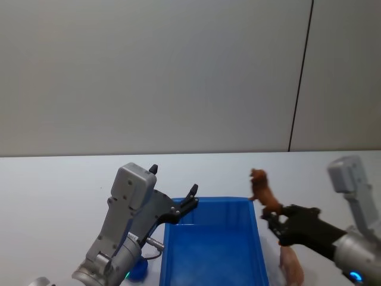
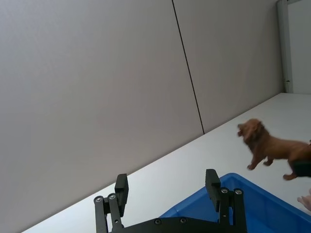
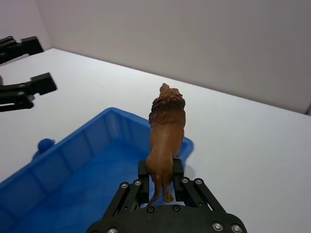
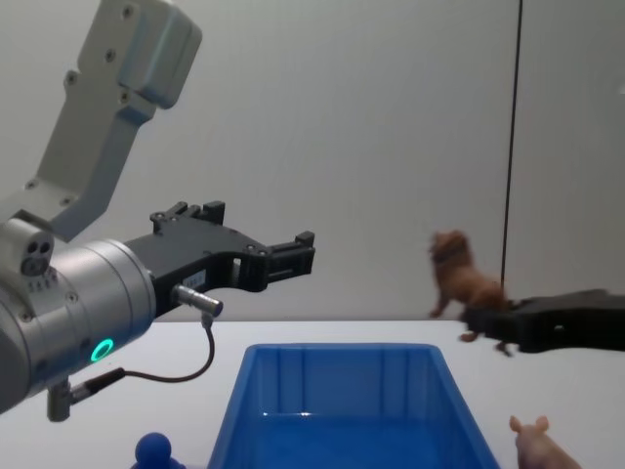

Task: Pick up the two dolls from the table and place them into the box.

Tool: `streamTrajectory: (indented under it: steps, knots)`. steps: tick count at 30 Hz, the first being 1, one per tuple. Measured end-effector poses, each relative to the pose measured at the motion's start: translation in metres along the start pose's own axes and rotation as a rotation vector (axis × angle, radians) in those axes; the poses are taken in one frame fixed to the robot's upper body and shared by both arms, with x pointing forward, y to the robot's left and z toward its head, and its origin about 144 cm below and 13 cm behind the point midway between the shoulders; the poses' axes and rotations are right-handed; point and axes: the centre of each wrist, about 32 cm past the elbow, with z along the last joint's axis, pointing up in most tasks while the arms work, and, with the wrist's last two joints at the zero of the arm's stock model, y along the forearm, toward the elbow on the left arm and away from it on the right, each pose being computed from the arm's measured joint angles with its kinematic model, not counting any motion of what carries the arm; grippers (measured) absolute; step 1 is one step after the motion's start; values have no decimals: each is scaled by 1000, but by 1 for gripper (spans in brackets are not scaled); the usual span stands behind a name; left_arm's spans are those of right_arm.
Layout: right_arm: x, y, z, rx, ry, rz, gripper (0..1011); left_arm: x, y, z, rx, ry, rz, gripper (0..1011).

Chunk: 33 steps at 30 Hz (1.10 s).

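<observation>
Grip on the brown maned doll (image 1: pixel 262 189) was taken at its hindquarters by the right pincer (image 1: pixel 273 215), which was clenched on the rump and back legs. This left the head and forelegs free and upright. The doll was held off the desk (image 1: pixel 59 190), raised just beside the far right corner of the box (image 1: pixel 220 200). That position was judged to suit a short carry leftward over the rim before letting go.

The left pincer (image 2: pixel 166 181) hung released above the far left corner of the box with its jaws spread and nothing between them. It was judged to be standing by.

The pink pig doll (image 4: pixel 540 445) stood on the desk near the front, just right of the box and below the right arm, untouched.

As far as its interior could be seen, the box held nothing, so neither doll had been delivered. A small blue round-topped object (image 4: pixel 153 449) sat on the desk left of the box, outside it.
</observation>
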Motion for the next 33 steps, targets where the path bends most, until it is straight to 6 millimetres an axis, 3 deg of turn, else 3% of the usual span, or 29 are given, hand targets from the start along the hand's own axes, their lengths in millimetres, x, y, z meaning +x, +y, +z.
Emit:
streamTrajectory:
  steps: [7,18,26,33]
  knots:
    - [-8,25,4,-46,24,81,265,0,0,0,0,0,0,1002]
    - [-15,46,4,-93,39,142,580,0,0,0,0,0,0,1002]
    - [-14,43,3,-92,24,114,855,0,0,0,0,0,0,1001]
    - [-14,25,-1,-75,5,50,1001,0,0,0,0,0,0,1001]
